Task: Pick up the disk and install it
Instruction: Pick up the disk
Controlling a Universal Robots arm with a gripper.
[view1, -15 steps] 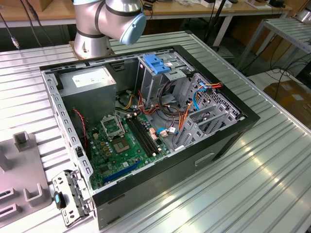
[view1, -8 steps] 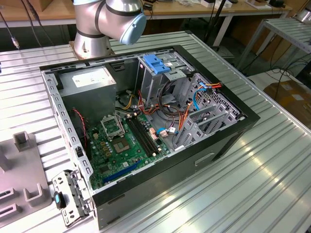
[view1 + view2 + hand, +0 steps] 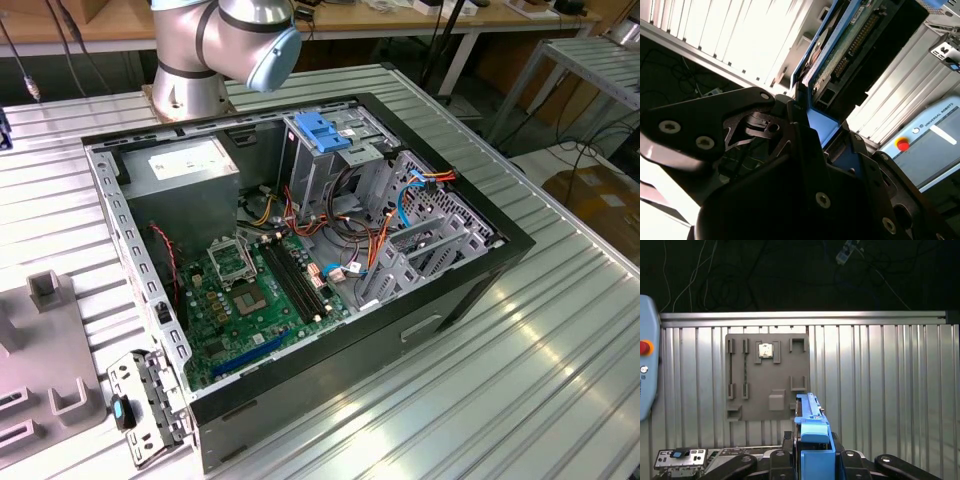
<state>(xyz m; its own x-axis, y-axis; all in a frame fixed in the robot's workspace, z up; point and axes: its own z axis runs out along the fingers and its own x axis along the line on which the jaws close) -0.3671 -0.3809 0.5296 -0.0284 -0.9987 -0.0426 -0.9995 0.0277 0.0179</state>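
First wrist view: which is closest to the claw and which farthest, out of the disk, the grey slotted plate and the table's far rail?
1. The disk, clamped in the claw itself.
2. The grey slotted plate, lying flat beyond the disk.
3. The table's far rail, at the edge past the plate.

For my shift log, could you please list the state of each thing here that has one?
computer case: lying on its side, open, insides exposed.
disk: gripped on edge, held clear of the table, not in the computer case.
end effector: shut on the disk.
blue-handled bracket: seated atop the drive cage.
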